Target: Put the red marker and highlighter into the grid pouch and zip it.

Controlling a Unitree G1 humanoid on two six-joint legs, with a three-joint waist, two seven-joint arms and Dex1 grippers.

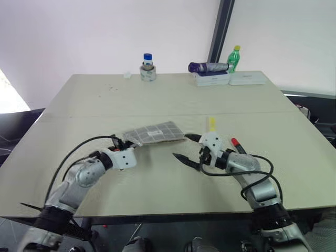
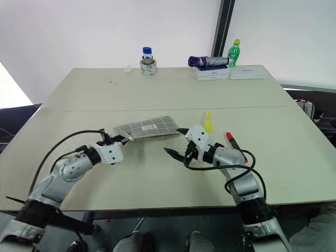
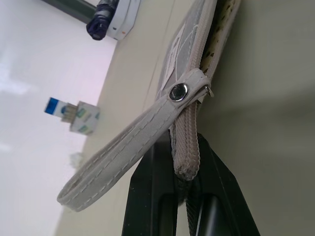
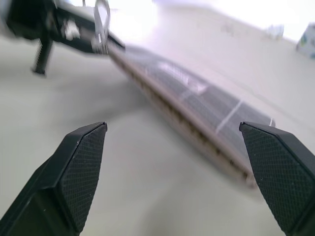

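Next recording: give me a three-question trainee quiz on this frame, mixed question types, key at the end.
1. True or false: the left end effector is shut on one end of the grid pouch.
2. Which is open? A) left end effector B) right end effector
3. Fill in: the highlighter and the red marker lie on the ____, beside the right arm.

Key: 1 true; 2 B; 3 table, both outside the pouch.

A bare lab-like room: plain white walls (image 1: 105, 31), a wide beige worktable (image 1: 173, 100), bottles (image 1: 233, 58) far beyond both grippers
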